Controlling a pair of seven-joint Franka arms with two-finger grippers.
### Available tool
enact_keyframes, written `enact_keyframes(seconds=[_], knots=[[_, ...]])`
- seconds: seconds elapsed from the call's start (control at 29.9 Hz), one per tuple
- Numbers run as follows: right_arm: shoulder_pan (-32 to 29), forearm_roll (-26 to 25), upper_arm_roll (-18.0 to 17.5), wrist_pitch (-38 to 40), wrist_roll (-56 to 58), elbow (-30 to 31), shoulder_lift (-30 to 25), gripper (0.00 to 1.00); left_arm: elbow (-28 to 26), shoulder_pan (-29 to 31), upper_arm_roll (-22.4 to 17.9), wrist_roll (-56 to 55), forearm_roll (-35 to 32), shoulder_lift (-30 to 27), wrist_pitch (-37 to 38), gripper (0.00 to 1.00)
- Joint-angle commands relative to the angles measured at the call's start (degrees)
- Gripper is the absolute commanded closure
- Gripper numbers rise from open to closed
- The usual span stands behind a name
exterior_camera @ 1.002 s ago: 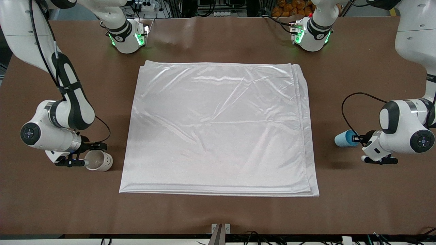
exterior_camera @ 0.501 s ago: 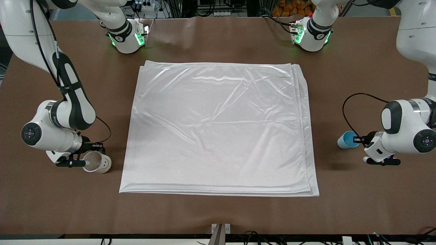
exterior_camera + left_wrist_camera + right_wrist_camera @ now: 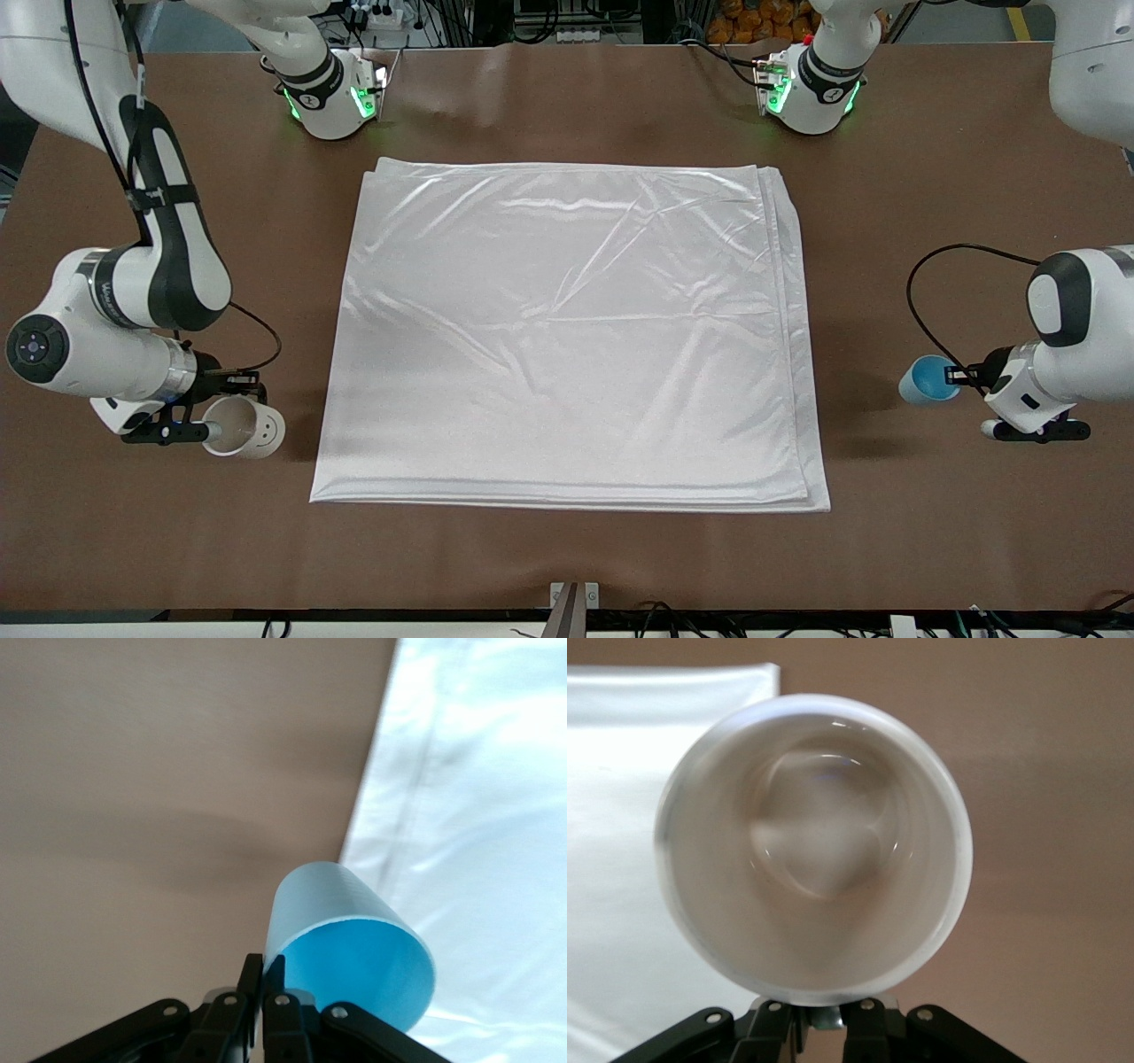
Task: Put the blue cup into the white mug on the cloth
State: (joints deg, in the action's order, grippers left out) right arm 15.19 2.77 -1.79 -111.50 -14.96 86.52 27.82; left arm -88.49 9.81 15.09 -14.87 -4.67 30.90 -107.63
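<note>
Front view: high, across the tabletop (image 3: 567, 549), facing the arm bases along the top edge; takes in the whole cloth (image 3: 567, 337).
Left wrist view: close over the left gripper (image 3: 263, 979), angled along the blue cup (image 3: 350, 943) toward brown tabletop and the cloth's edge.
Right wrist view: close over the right gripper (image 3: 819, 1014), looking straight into the white mug (image 3: 815, 846), which fills most of the frame.
Shared: cloth and tabletop appear in all three; the front view also shows the cup and the mug, small.
</note>
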Motion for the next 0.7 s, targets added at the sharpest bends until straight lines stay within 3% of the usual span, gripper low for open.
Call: enact_keyframes(seconds=[0.0, 0.17, 0.67], knots=[[4.14, 1.19, 0.38, -2.48, -3.4, -1.97, 1.62, 1.0, -0.28, -0.14, 3.8, -7.62, 0.97, -1.01, 1.19, 1.0], [8.0, 1.19, 0.38, -3.81, -7.35, -1.97, 3.64, 1.0, -0.28, -1.37, 6.18, -13.95, 0.89, -0.75, 1.19, 1.0], [18.38, 1.1, 0.38, -11.72, -18.34, -2.24, 9.09, 1.0, -0.28, -5.77, 6.27, -20.73, 0.89, -0.31, 1.11, 1.0]])
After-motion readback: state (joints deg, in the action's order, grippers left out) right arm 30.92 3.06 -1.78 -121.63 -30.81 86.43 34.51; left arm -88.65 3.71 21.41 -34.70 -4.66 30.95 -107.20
